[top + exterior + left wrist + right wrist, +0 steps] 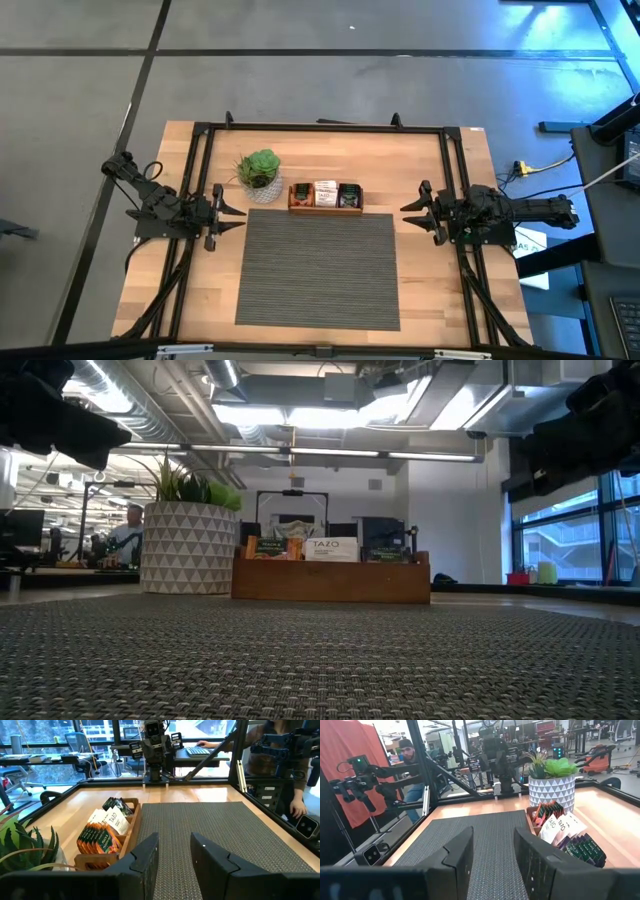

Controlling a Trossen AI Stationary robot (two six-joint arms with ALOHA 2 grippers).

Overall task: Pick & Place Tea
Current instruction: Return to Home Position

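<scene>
High view, left arm: you are looking at the left end effector (238, 214) hovering just inside the left edge of the worktop (420, 150), its fingers spread and gripping nothing.
High view, right arm: the right end effector (408, 212) is hovering just inside the right edge, pointing toward the left one, its fingers likewise apart and empty.
High view, tea: the tea (326, 193) is standing packed in the wooden tray (326, 210), which is sitting in the worktop's far half, midway between the left and right edges and just beyond the mat (318, 270).
High view, plant: the potted plant (259, 170) is sitting just beside the tray's left end.
Low view, tea: you are seeing sachets poking above the tray's front wall, with orange ones nearest the plant, a white one in the middle and dark ones at the other end.
Left wrist view: the two fingers are standing apart above the mat, with the filled tray lying beside it.
Right wrist view: the fingers are also standing apart over the mat, and a person (410, 755) is showing beyond the worktop's frame.
</scene>
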